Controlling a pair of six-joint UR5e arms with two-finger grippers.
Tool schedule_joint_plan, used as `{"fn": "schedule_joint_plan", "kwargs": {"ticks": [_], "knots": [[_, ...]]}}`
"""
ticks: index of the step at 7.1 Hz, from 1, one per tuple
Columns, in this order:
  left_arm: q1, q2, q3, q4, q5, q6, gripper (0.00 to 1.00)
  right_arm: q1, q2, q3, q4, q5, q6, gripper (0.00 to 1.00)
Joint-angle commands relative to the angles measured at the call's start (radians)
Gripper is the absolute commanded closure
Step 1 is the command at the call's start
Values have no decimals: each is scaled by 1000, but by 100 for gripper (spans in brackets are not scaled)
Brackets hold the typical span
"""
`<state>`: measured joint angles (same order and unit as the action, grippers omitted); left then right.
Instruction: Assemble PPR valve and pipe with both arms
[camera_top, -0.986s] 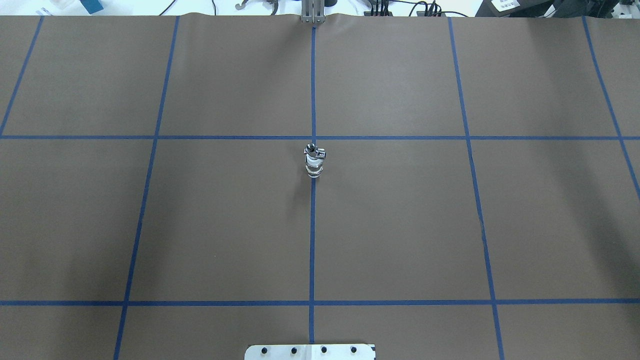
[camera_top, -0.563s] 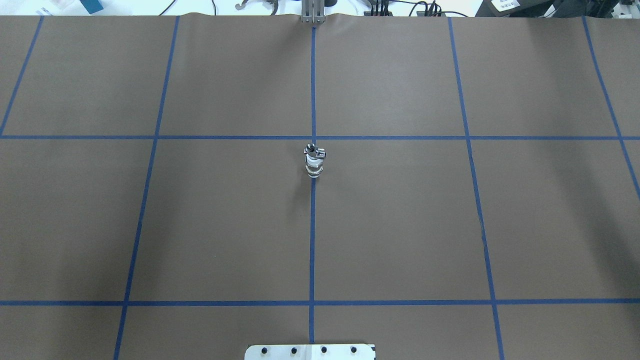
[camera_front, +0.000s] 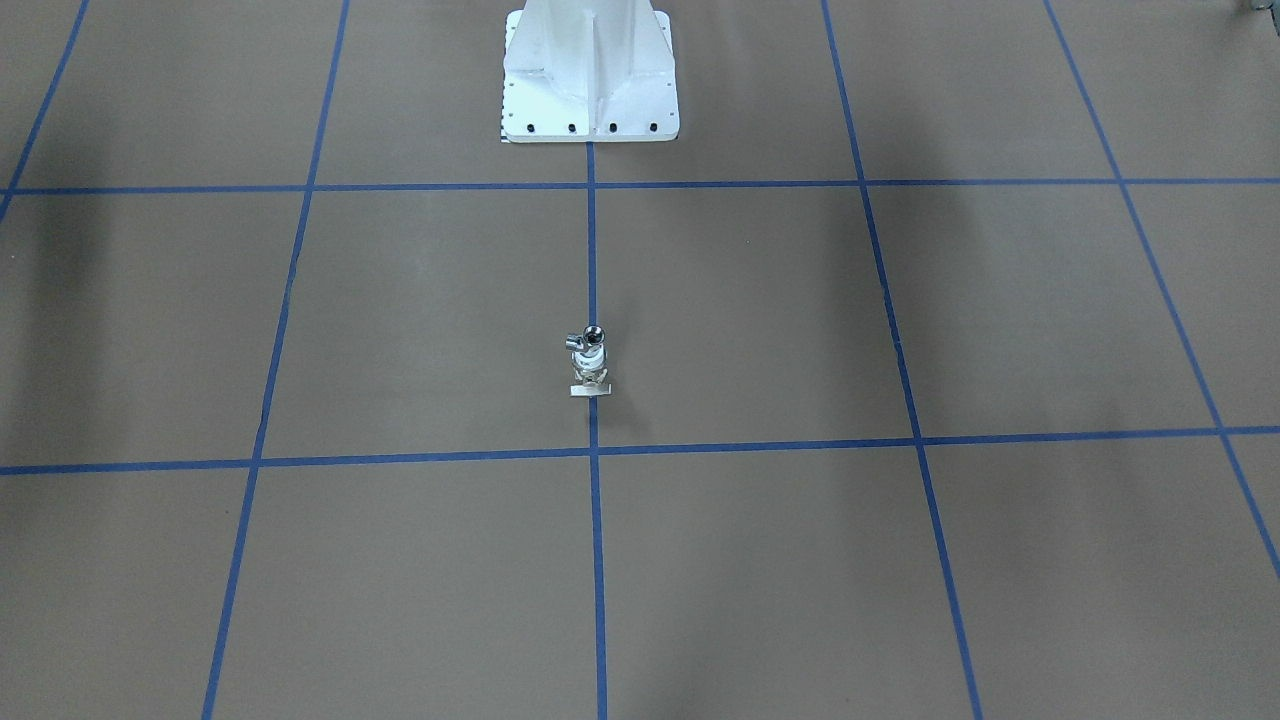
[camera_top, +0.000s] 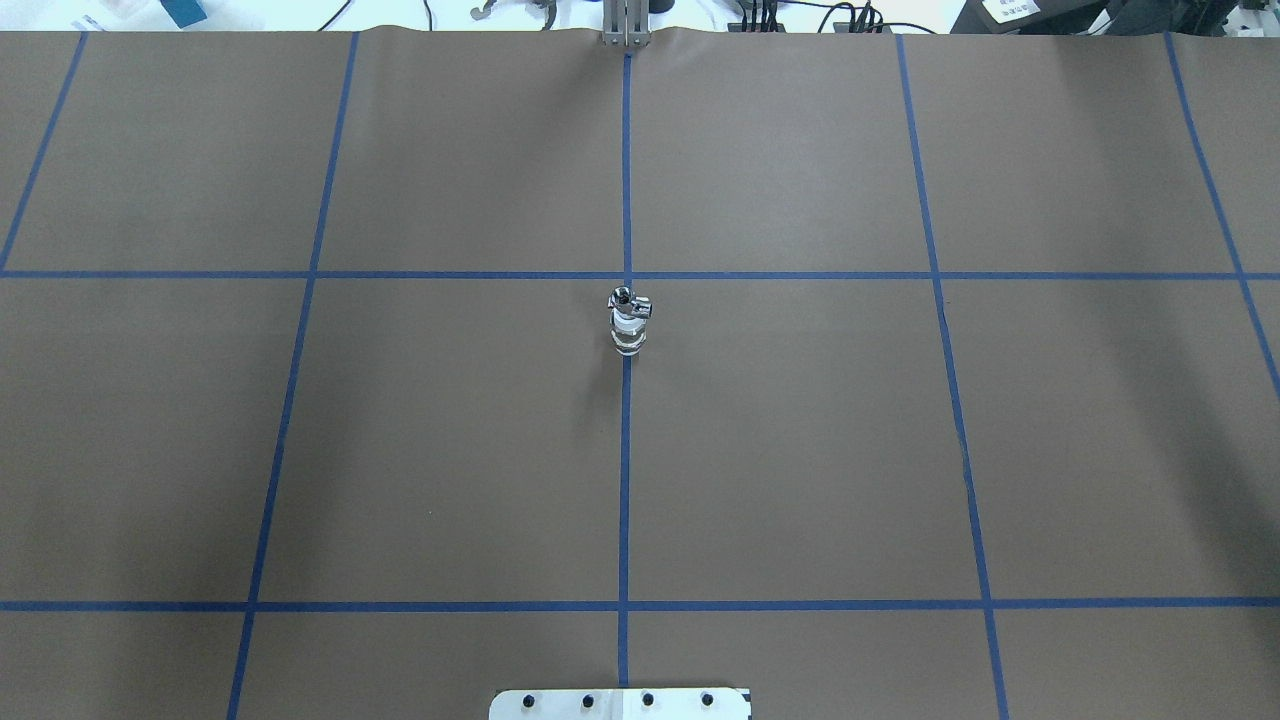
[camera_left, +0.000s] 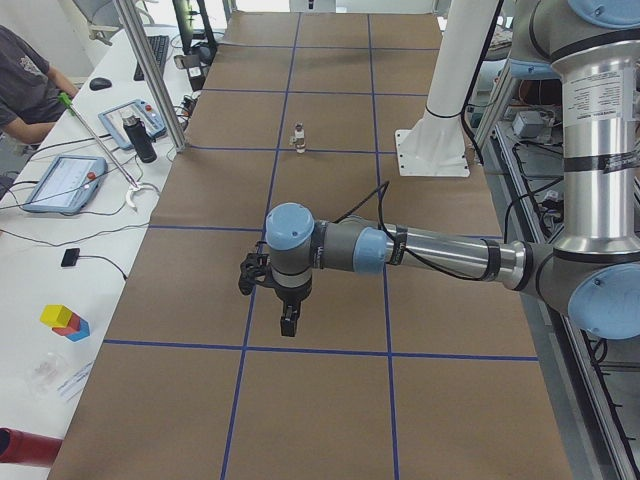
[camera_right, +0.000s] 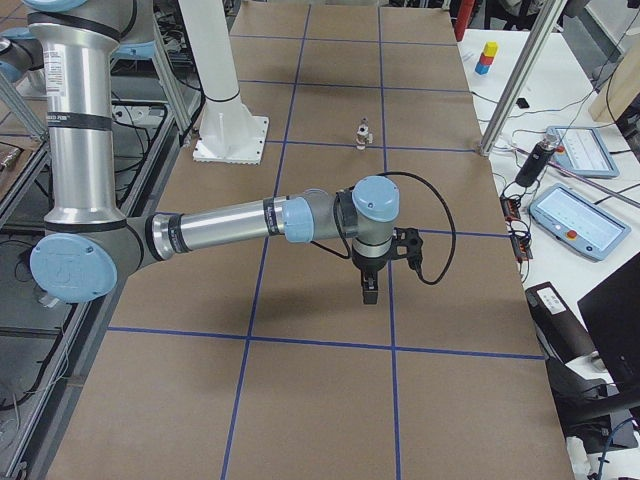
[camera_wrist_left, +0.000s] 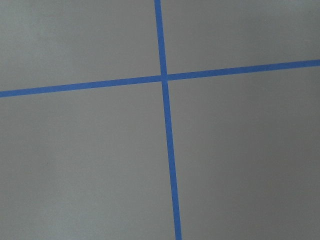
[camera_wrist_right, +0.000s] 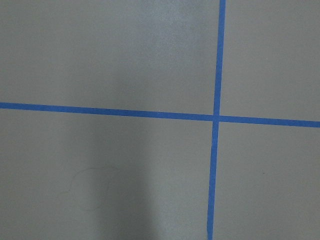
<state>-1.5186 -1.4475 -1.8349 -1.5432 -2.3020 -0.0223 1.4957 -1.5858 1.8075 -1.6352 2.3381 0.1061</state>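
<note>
Evidently nothing has shifted over the last second: the pipe (camera_top: 625, 300) sits joined atop the upright PPR valve (camera_top: 627, 335) on the tabletop (camera_top: 800, 450), well apart from our left tool (camera_left: 287, 325) and right tool (camera_right: 368, 290). We cannot tell either tool's opening; neither holds a part. We judge the assembly finished.

From behind and above: looks forward over the table (camera_top: 800, 450), far off. From across: faces the white pedestal (camera_front: 590, 70), steeply down. From both table ends: looks lengthwise. Shared by all four: the PPR valve (camera_top: 628, 338). From the wrists: stares down, close, at blue tape crossings (camera_wrist_left: 164, 77).
</note>
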Motion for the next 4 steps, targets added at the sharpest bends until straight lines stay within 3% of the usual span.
{"fn": "schedule_joint_plan", "kwargs": {"ticks": [1, 4], "knots": [[0, -1, -9, -2, -5, 1, 0, 0, 0, 6, 0, 1, 1, 0], [2, 1, -12, -2, -10, 1, 0, 0, 1, 7, 0, 6, 4, 0]]}}
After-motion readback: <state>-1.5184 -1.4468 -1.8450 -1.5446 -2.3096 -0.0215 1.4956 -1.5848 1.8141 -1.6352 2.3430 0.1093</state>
